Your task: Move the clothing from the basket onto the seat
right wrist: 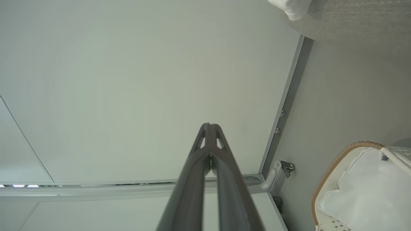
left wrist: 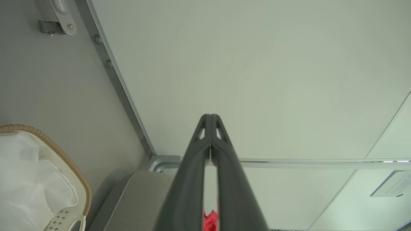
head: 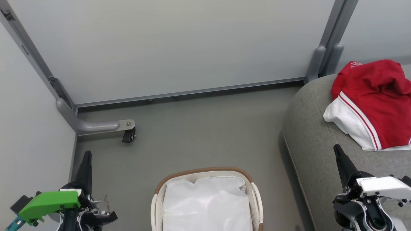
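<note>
Head view, left to right. Count: two grippers, one caster, one basket, one liner sheet, one seat, one heap of clothing.

1. Left gripper (head: pixel 87 156): lower left, above the grey floor (head: pixel 208 128), beside the left partition. Its two dark fingers are pressed together along their length and hold nothing. The left wrist view confirms the tips meeting.
2. Caster (head: pixel 128 136): one black wheel on the grey partition foot, well apart from the basket.
3. Basket (head: pixel 205 170): on the floor at bottom centre, brown woven rim toward the back partition. Contents: one white liner sheet (head: pixel 207 205), crumpled. No red fabric is visible inside it.
4. Seat (head: pixel 308 134): grey upholstered cushion at the right, rounded corner toward the basket, separated from it by a strip of floor.
5. Right gripper (head: pixel 336 148): lower right, over the front part of the seat. Fingers are closed tip to tip and carry nothing; the right wrist view shows the same.
6. Clothing (head: pixel 375 96): one bunched red heap with a white panel and red-and-white striped trim, lying on the seat near the back partition, apart from the right gripper. The number of garments in the heap cannot be determined.
</note>
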